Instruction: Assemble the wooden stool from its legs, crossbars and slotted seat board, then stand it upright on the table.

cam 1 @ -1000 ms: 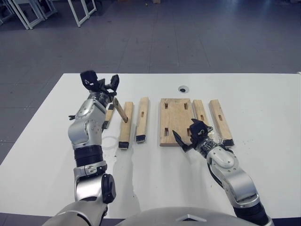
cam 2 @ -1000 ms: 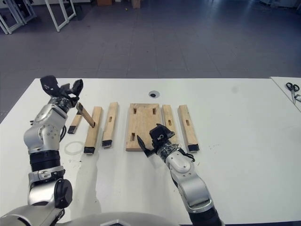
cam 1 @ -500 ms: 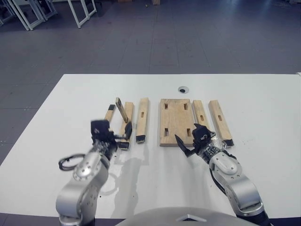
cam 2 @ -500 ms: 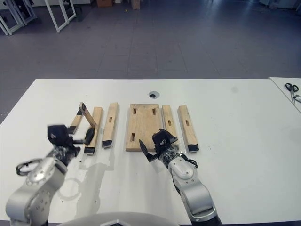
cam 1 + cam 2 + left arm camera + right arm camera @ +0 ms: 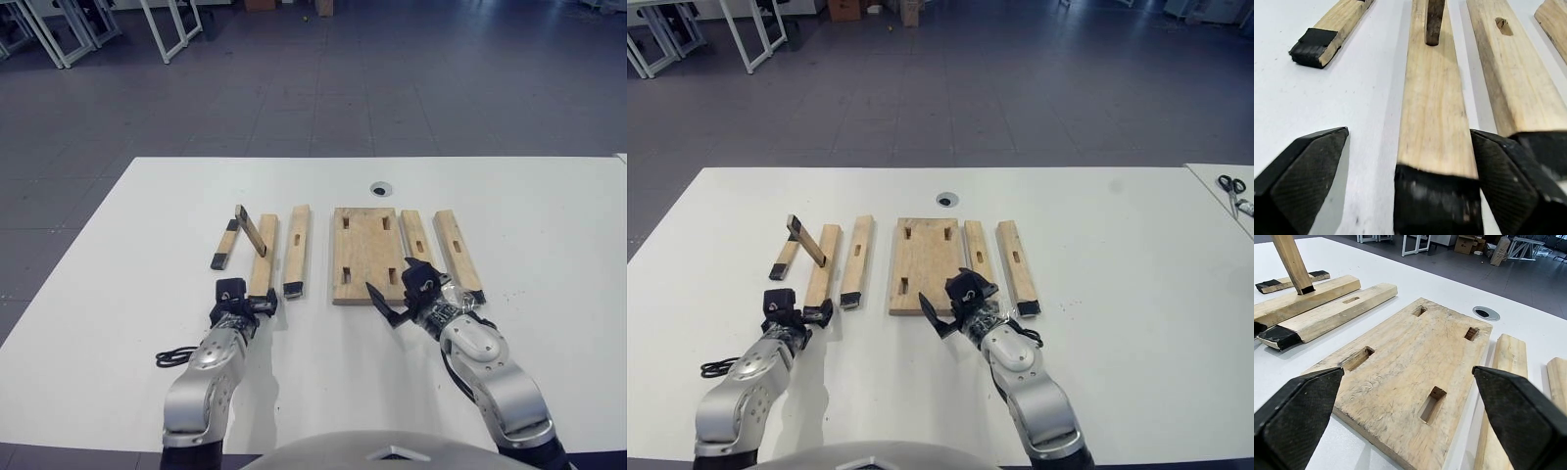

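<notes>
My left gripper (image 5: 247, 298) has dropped from beside the crossbar (image 5: 252, 230) and is now spread around the black near end of the leg (image 5: 261, 262). My right gripper (image 5: 399, 289), also spread, stays at the near edge of the seat board (image 5: 364, 247). Farther, the crossbar leans in that leg's slot; I judge it released.
</notes>
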